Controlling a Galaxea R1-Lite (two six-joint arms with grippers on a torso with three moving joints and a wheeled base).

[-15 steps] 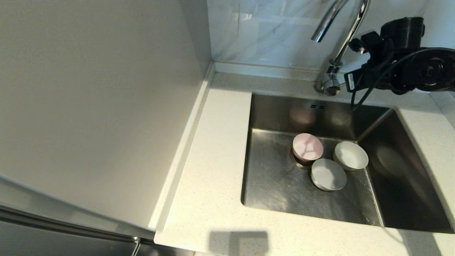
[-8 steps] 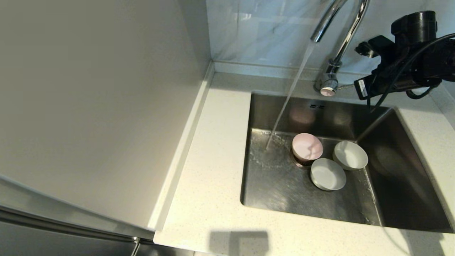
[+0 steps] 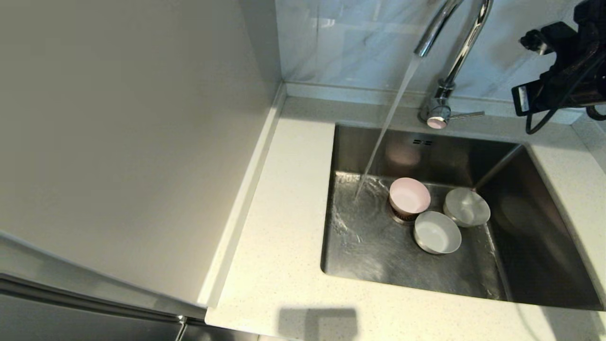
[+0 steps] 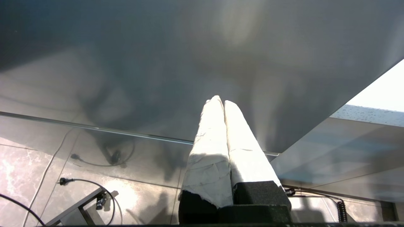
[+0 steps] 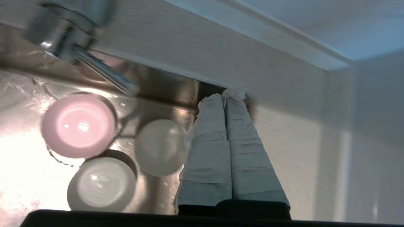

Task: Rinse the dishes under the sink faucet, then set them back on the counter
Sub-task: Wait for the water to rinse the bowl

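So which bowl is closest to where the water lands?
The pink bowl. The stream hits the sink floor just beside it, while the white bowl and the grey one sit farther off.

Shiny chrome faucet (image 3: 466, 35), brushed wet steel sink (image 3: 530, 246), speckled matt stone counter (image 3: 284, 199), glossy bowls (image 3: 410, 195).

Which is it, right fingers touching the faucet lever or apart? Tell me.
Apart. In the head view the right gripper sits clear of the faucet lever, with bare backsplash between them.
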